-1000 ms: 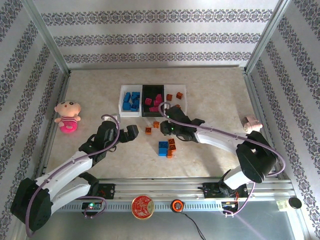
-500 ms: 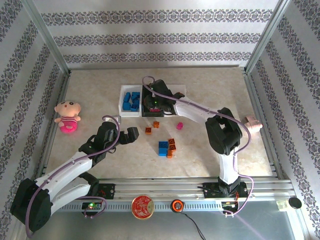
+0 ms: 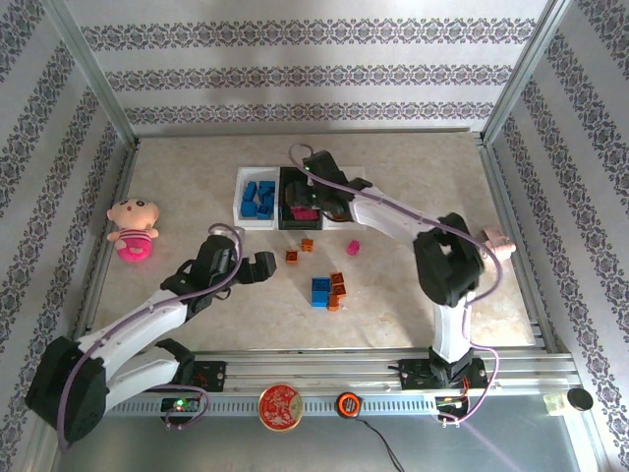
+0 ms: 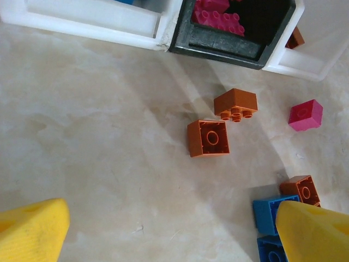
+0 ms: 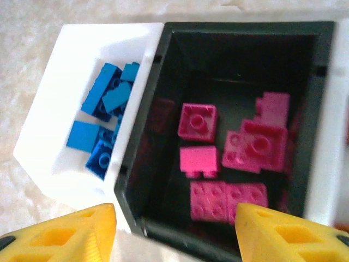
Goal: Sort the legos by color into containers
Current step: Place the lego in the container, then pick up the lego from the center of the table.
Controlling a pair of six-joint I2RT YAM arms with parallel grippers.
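Where studded magenta legos (image 5: 255,144) lie, black bin (image 5: 234,54), blue legos (image 5: 103,103) alongside

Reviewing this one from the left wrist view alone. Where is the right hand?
Observer: The right hand hangs above the black bin, the middle one of the three.
Operator: Carrying a brick?
Observer: No. Its fingers stand apart with nothing between them.
Operator: I see just the near wall of the left white bin. What's inside?
Observer: The left white bin holds a heap of blue bricks.
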